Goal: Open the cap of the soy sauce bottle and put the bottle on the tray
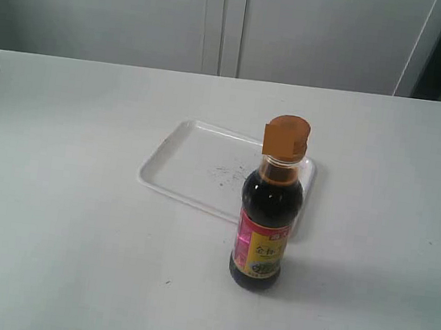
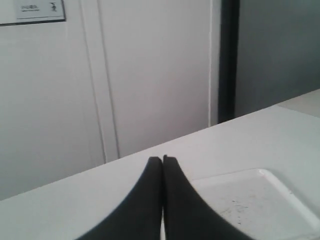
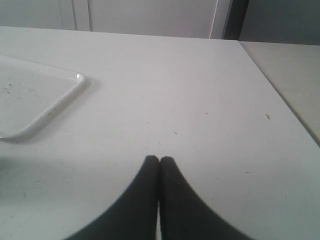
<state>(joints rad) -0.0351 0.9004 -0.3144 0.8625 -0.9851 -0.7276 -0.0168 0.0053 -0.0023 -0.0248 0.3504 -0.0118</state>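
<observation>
Bottle [image 1: 262,219] stood upright on tabletop [image 1: 70,259] beside tray [image 1: 196,166], cap [image 1: 286,137] shut. Left jaws, right jaws: pressed together, empty. Hazard: unbraced prying could topple it.

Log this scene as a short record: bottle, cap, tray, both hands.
bottle: soy sauce bottle upright on the table, on the camera side of the tray, not on it
cap: orange-brown, on the neck, looks closed but blurred
tray: white, holds only dark specks
left hand: shut, holding nothing
right hand: shut, holding nothing
</observation>
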